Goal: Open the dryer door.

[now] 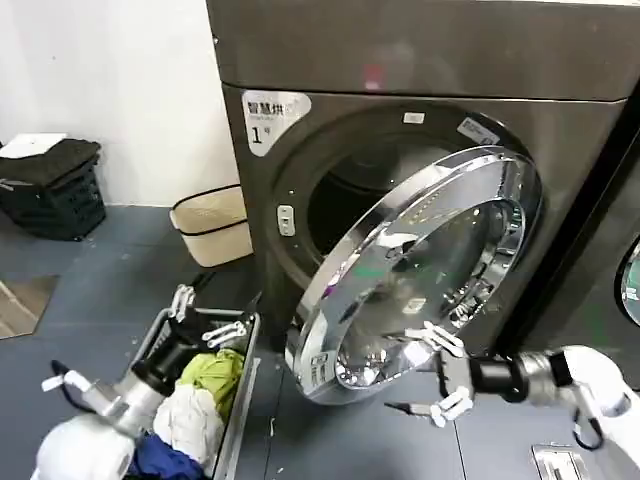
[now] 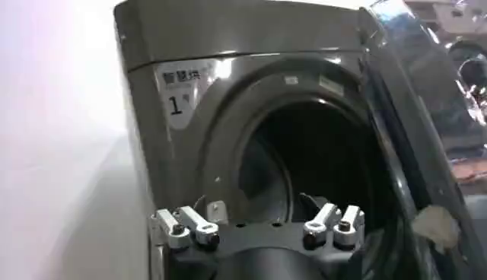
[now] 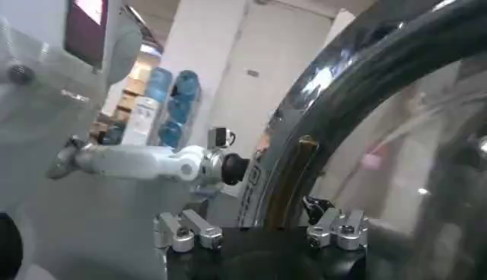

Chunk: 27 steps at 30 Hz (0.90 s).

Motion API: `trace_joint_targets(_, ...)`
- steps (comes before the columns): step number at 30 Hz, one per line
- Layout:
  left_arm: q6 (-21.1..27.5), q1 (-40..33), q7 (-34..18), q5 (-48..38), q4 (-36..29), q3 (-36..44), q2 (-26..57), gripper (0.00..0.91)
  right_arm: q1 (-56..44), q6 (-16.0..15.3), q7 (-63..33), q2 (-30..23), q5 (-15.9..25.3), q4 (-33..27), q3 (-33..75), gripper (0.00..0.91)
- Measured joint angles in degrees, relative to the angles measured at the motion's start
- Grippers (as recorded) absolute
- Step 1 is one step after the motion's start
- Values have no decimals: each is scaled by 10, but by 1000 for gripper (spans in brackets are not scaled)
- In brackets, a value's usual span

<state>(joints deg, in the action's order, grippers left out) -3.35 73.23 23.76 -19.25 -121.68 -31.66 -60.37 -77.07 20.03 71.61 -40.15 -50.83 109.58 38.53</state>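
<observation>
The dryer door (image 1: pixel 420 270), a wide chrome ring around dark glass, stands swung partly out from the machine with the "1" sticker (image 1: pixel 262 122). The dark drum opening (image 1: pixel 345 200) is exposed behind it. My right gripper (image 1: pixel 440 375) is open at the door's lower edge. In the right wrist view the chrome rim (image 3: pixel 342 99) runs down between the spread fingers of that gripper (image 3: pixel 262 232); whether they touch it I cannot tell. My left gripper (image 1: pixel 205 318) hangs open and empty over the laundry basket. In its wrist view this gripper (image 2: pixel 259 228) faces the drum opening (image 2: pixel 312 167), with the door's edge (image 2: pixel 411 152) beside it.
A laundry basket (image 1: pixel 245 400) full of clothes stands on the floor at the dryer's lower left. A beige bin (image 1: pixel 212 228) leans against the wall, and a black crate (image 1: pixel 55 190) sits farther left. A neighbouring machine's door (image 1: pixel 630 285) shows at the right edge.
</observation>
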Motion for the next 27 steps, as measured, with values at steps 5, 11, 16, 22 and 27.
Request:
trace_joint_targets(5,-3,-49,11,2,25,66,6,907,-123,22,-18,-31,-2,21,126,907)
trace_joint_targets(11,-7,-102,17,0,53,144,-1,907,-247,49,-77,-91,35,45,246,907)
trace_joint_targets(16,-14,-141,17,-4,74,203,-4,907,-323,69,-128,-146,59,57,320,907)
trace_joint_targets(22,-20,-182,17,-6,99,263,-14,907,-378,76,-200,-215,97,60,387,907)
trace_joint_targets(27,-25,-218,16,-8,122,312,-25,907,-400,80,-290,-267,140,60,427,907)
